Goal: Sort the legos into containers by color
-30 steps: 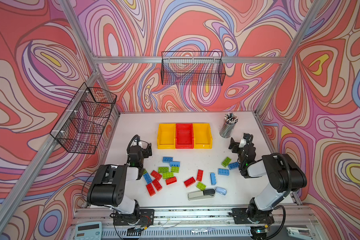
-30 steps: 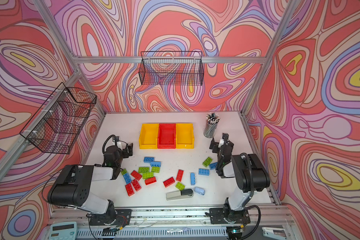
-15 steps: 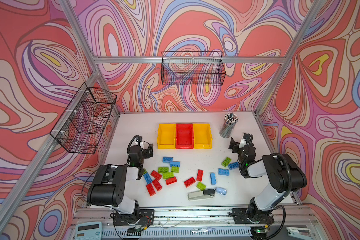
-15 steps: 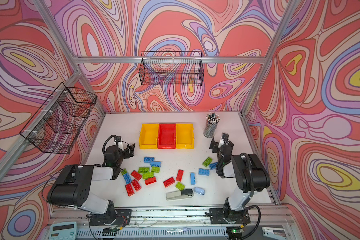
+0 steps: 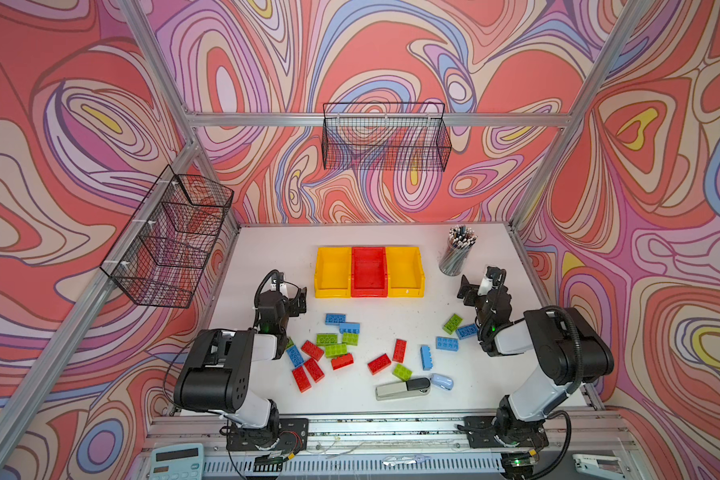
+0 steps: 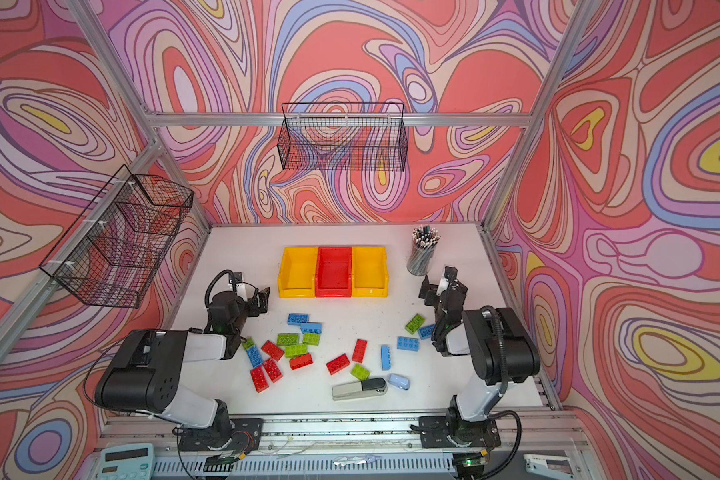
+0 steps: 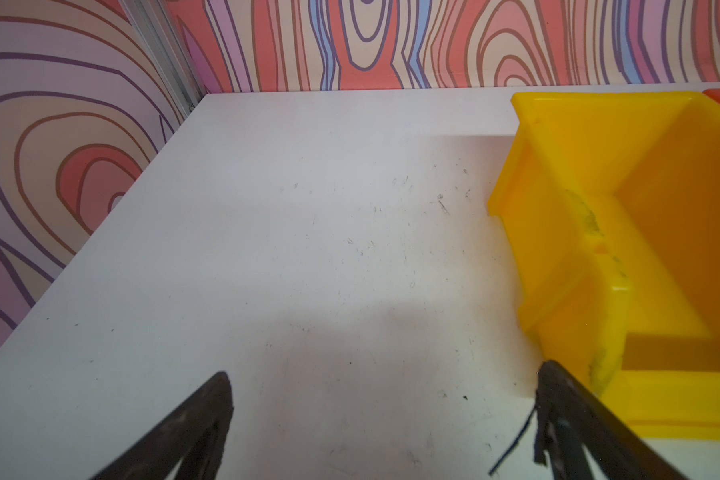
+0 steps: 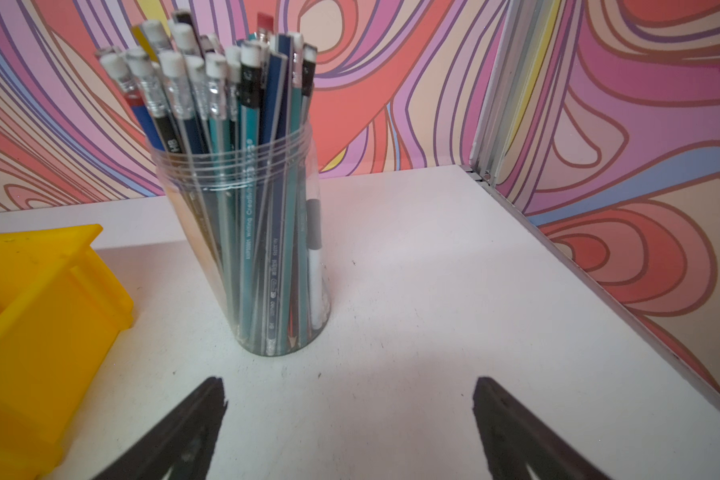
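Your left gripper is over bare table on the left side, its fingers spread wide with nothing between them. One of them sits close by the near corner of the left yellow bin (whether it touches, the wrist view does not let you tell). Your right gripper is likewise spread wide and holds nothing. It points at the pencil jar, which stands upright just beyond it, to the right of the right yellow bin. In both top views the three containers stand in a tight row toward the far middle of the table: yellow, then the red bin, then yellow. The legos lie loose on the table, nearer than the bins. The main scatter of red, green and blue bricks runs from your left arm toward the middle, and on the right a green brick and a blue brick lie beside your right arm. At the near edge of the scatter a grey-and-black stapler lies flat, with a pale-blue mouse-shaped item just at its right end.
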Controlling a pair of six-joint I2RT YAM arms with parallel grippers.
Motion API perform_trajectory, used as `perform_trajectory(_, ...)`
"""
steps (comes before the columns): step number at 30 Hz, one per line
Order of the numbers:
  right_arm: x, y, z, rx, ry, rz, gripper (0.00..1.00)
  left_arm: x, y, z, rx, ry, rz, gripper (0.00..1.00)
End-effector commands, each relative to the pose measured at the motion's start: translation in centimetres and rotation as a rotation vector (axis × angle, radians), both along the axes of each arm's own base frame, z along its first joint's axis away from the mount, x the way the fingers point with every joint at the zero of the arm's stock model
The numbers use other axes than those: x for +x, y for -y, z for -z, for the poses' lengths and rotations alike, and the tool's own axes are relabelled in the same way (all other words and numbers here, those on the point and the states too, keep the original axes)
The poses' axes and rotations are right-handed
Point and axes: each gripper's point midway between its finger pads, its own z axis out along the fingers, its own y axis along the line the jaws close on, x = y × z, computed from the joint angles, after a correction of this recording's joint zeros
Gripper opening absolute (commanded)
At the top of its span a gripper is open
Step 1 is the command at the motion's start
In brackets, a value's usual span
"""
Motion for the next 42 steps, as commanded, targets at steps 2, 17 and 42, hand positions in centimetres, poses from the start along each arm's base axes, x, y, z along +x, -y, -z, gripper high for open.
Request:
perform_trajectory(2,0.5,0.3,-1.8,-0.011,0.022,0.022,0.98,0.5,0.4,-0.8,0.015,0.015,0.032,1.00)
perform_trajectory(17,-0.7,1.0,-1.5,0.131,-0.566,0.195,0.91,0.7,3.3,-11.4,-0.100,-0.085,0.004,1.00)
perform_trajectory(42,-14.9,-3.4,3.9,0.396,-0.964,0.237,0.82,-6.3,25.0,-11.5,-0.209,-0.137,0.465,1.00)
